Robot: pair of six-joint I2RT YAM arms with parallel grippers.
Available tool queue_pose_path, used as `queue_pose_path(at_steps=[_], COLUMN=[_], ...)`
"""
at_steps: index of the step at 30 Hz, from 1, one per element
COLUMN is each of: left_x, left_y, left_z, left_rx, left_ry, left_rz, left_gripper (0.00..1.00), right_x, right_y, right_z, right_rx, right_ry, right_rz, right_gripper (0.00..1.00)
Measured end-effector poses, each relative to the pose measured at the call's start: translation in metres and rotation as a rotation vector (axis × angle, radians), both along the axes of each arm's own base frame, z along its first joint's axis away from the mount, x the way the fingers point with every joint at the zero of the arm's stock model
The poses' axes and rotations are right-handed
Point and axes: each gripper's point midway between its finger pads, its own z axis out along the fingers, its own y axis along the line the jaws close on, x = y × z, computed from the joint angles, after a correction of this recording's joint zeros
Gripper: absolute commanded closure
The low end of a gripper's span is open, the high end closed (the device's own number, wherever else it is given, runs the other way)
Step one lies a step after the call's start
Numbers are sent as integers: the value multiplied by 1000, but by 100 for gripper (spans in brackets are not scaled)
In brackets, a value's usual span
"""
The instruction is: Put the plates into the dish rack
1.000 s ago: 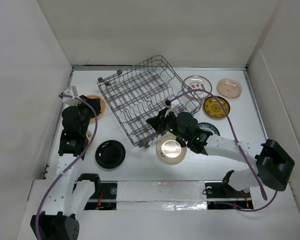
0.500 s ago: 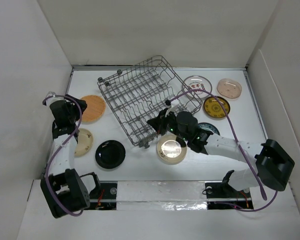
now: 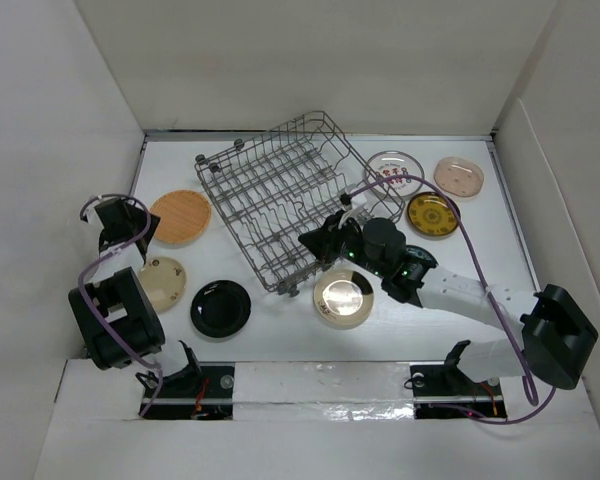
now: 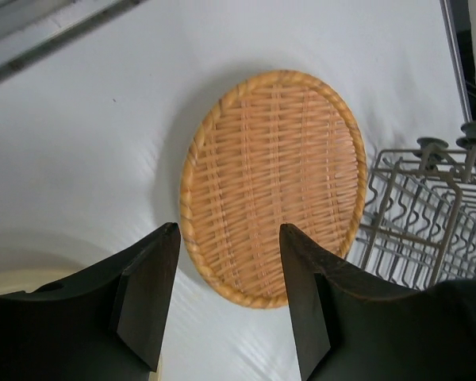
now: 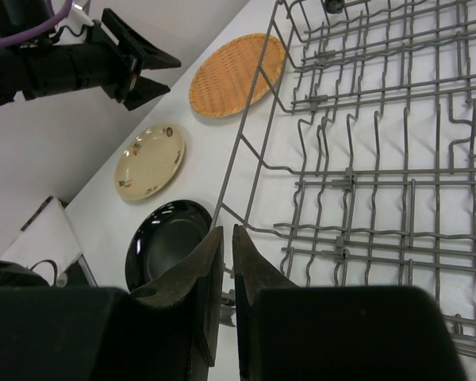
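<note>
Hovering over the left side of the bench (image 3: 280,330), the left tool (image 4: 228,235) is standing wide apart, holding nothing, with the orange-brown plate (image 4: 274,182) showing beyond its gap. That plate is lying flat, just beside the dish rack (image 3: 280,200) and apart from its feet. Its face is looking woven, like basketwork; whether that is real weave or a moulded pattern, I cannot tell. Either way I am judging it light and stiff, with a ribbed rim that is giving the fingers more bite than glaze would. The trouble is coming from how low the edge is sitting: a finger is needing to slip under the near rim, so the hold is belonging there, one finger above and one below.

The right tool (image 5: 227,238) is drawn narrow, nearly together, at the near corner of the rack; whether it is nipping a wire, I cannot tell. The cream plate (image 5: 149,161) and the black plate (image 5: 168,246) are lying flat nearby, glossy and likely slippery and breakable. No plate is showing among the tines.
</note>
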Motion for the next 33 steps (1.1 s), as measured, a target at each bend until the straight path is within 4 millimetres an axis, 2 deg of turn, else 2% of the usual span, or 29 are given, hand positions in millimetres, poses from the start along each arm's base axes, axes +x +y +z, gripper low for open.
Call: queue_pose_path(at_steps=[7, 13, 20, 26, 28, 29, 31, 32, 33], left_x=[4, 11, 31, 50, 51, 51, 51, 53, 58], left_y=[14, 24, 27, 25, 24, 23, 21, 20, 20], left_z=[-6, -31, -59, -58, -58, -59, -60, -57, -52], left_rx=[42, 53, 33, 17, 9, 6, -5, -15, -17], left_ry=[34, 108, 168, 125, 119, 122, 121, 105, 77], left_rz=[36, 45, -14, -71, -77, -81, -92, -97, -97], left_gripper=[52, 53, 53, 57, 67, 82, 95, 100, 100], right_x=[-1, -2, -2, -2, -2, -2, -2, -2, -2], right_y=[-2, -2, -3, -1, -1, -1, -1, -1, -1], right_z=[3, 3, 3, 0, -1, -1, -1, -1, -1], right_rx=[8, 10, 11, 5, 3, 3, 2, 2, 2], right_ry=[2, 5, 5, 11, 12, 12, 12, 13, 12], right_rz=[16, 33, 38, 47, 46, 46, 46, 46, 46], right_gripper=[84, 84, 84, 85, 85, 85, 85, 85, 85])
